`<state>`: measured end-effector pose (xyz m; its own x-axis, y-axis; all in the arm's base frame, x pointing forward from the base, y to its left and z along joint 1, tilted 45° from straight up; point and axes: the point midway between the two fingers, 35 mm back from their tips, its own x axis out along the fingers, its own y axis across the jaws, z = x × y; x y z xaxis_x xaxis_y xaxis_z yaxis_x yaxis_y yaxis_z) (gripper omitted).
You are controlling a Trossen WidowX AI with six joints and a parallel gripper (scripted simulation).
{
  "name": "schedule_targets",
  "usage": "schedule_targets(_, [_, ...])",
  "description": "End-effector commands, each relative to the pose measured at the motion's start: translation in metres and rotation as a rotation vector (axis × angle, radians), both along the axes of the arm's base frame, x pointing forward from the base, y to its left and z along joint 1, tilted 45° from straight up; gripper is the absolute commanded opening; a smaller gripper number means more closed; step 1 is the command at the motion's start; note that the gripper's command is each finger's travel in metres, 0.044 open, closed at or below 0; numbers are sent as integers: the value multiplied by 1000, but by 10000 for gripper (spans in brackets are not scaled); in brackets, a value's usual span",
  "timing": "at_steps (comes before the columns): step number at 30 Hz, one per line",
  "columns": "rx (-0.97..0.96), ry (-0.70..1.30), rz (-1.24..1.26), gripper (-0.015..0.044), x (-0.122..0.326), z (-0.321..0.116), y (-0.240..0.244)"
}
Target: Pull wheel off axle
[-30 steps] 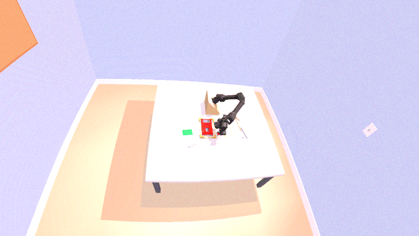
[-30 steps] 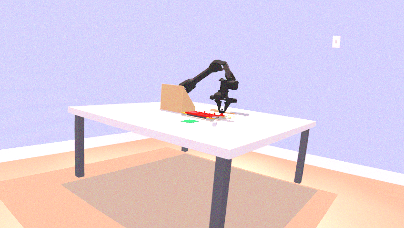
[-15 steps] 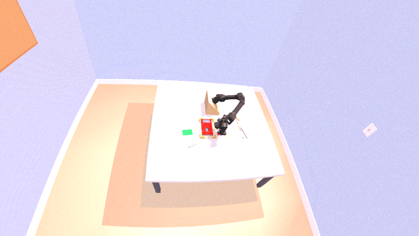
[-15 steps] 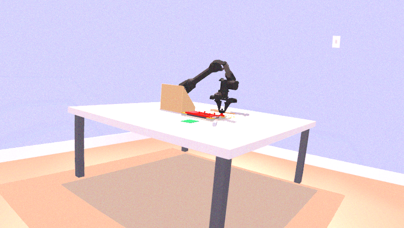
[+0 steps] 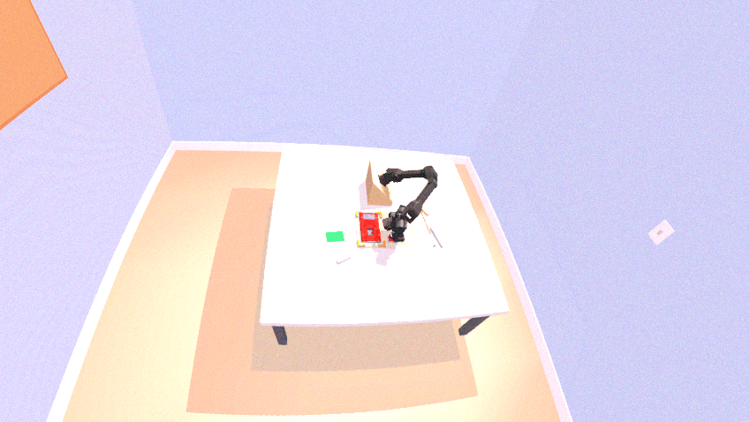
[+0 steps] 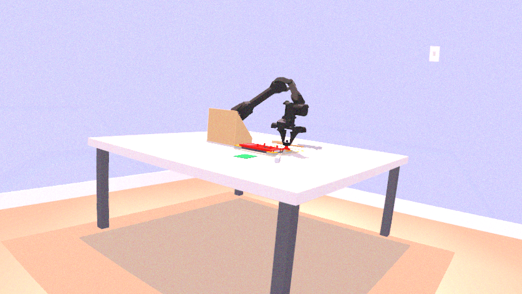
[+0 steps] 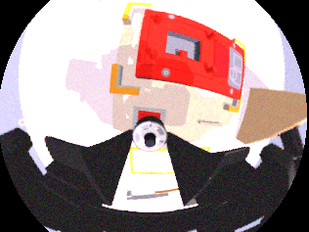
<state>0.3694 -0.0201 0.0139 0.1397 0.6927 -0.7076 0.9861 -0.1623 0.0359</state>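
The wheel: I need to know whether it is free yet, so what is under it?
The gripper is shut on the wheel. In the wrist view it hides whatever lies below, so the axle cannot be seen.

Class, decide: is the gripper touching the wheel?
Touching. In the wrist view the gripper is shut on the small white wheel, its fingers pressing both sides.

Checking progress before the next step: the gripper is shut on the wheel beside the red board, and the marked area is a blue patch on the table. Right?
Not quite: the marked patch is green, not blue, as the top view shows. The rest stands: the gripper is shut on the wheel beside the red board.
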Motion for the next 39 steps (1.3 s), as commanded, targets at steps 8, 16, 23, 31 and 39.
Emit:
schedule_targets(8, [0,4,-23,0,-4,9,-12])
schedule_targets(16, [1,3,-24,0,-4,11,-14])
schedule_targets(23, [1,3,-25,0,-5,12,-15])
schedule_targets(31, [1,3,-25,0,-5,14,-17])
schedule_targets(39, [1,2,-26,0,-5,16,-19])
